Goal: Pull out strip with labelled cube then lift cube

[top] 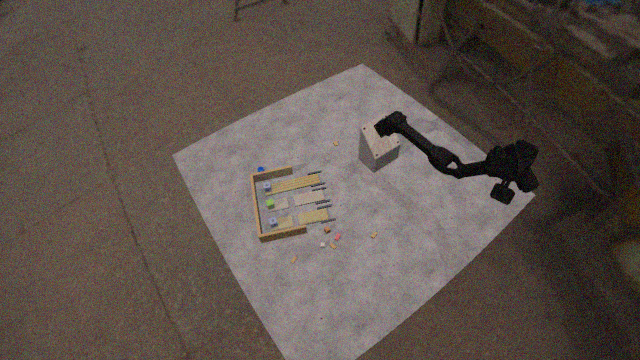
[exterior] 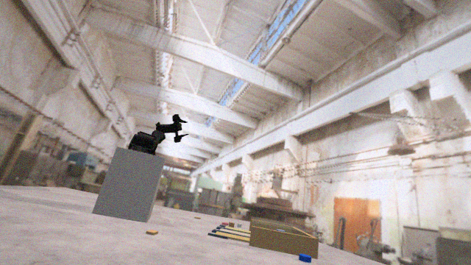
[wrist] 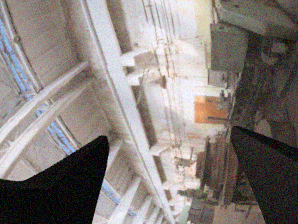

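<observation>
My gripper [exterior: 185, 128] [wrist: 172, 138] is open and empty, raised high and well away from the strips. In the top view, the far strip [top: 300, 184] looks unbroken and has a pale blue-grey cube [top: 267, 187] at its inner end. The middle strip [top: 309, 198] shows a gap from its inner piece [top: 282, 204], where a green cube [top: 270, 203] sits. The near strip [top: 313, 216] also shows a gap from its inner piece [top: 285, 222], beside another blue-grey cube [top: 272, 222]. Any label is too small to read. The wrist view shows no strip or cube.
A wooden-walled tray [top: 256, 210] [exterior: 283, 239] surrounds the strips' inner ends; dark rails flank their outer ends. A blue block [top: 261, 169] [exterior: 305, 258] lies outside. A red block [top: 337, 236], a brown block [top: 327, 230] and several small pieces lie around. The arm stands on a pedestal [top: 374, 161] [exterior: 129, 184].
</observation>
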Available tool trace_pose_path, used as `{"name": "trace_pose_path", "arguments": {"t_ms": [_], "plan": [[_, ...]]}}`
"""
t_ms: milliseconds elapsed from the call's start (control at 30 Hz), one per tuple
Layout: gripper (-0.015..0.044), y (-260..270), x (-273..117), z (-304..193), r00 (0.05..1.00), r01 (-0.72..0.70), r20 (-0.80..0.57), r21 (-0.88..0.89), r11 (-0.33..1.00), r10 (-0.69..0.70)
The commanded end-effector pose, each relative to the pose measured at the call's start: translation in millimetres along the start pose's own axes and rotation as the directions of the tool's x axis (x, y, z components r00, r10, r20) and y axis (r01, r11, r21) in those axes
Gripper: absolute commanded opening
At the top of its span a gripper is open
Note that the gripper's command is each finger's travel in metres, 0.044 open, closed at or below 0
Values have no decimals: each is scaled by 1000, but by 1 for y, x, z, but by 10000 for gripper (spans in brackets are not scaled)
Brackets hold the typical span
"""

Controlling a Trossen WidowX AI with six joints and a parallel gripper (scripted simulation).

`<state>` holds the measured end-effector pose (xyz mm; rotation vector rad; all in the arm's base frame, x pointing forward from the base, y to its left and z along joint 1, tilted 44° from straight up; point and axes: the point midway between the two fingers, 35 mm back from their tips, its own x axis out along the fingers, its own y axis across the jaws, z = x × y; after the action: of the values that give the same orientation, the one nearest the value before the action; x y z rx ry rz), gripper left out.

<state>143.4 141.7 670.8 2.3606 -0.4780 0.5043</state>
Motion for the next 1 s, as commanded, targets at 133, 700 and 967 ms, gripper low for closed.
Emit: {"name": "trace_pose_path", "arguments": {"t_ms": [133, 700, 967], "plan": [[400, 54, 5, 36, 1000, -2, 8, 324, 946, -1], [400, 156, 42, 232, 993, -87, 93, 993, 76, -72], [400, 135, 64, 346, 974, -205, 135, 864, -460, -181]]}}
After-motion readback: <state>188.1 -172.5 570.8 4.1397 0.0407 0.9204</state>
